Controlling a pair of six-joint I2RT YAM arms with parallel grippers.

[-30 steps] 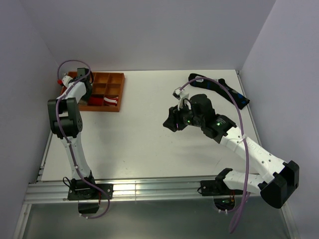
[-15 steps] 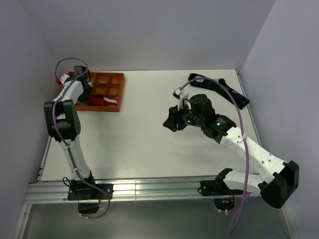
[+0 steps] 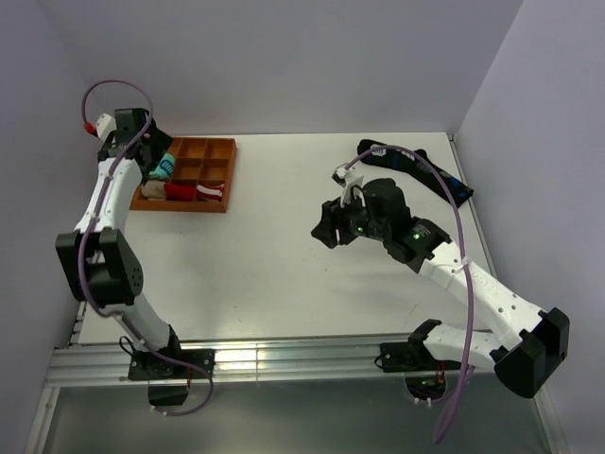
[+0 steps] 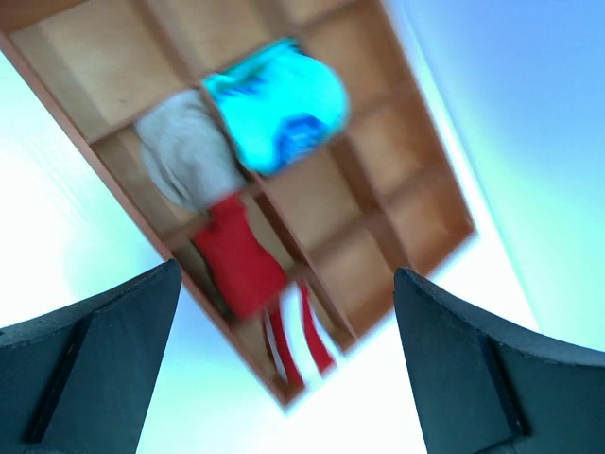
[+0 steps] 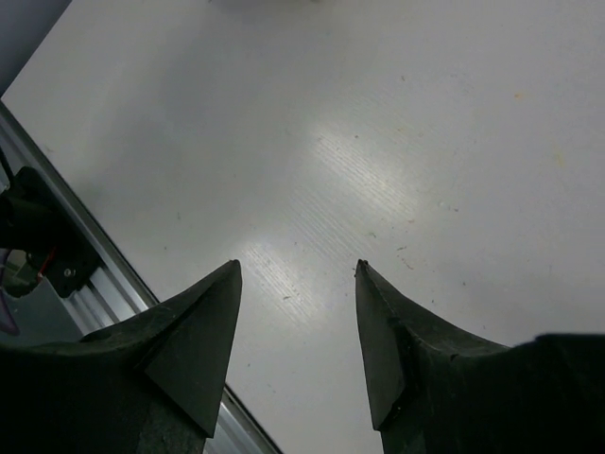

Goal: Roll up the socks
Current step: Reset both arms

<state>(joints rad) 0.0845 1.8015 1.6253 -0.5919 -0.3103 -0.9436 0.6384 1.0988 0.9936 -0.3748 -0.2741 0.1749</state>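
The left gripper (image 4: pixel 288 274) hangs above the tray (image 4: pixel 397 161), jaws wide apart and empty; the right gripper (image 5: pixel 296 270), jaws apart on nothing, hangs over the table (image 5: pixel 425 113), well apart from the black sock (image 3: pixel 416 170). The socks (image 4: pixel 180 156) sit as a beige roll in a near-edge compartment, beside the red roll (image 4: pixel 250 274) and the teal roll (image 4: pixel 279 104); long axis indiscernible through blur.

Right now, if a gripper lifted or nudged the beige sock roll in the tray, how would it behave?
The beige sock roll looks soft and bunched, so it would probably squash and sag rather than keep shape. It is likely light for its bulk. Sitting inside a compartment of the wooden tray, it probably cannot roll far when nudged.
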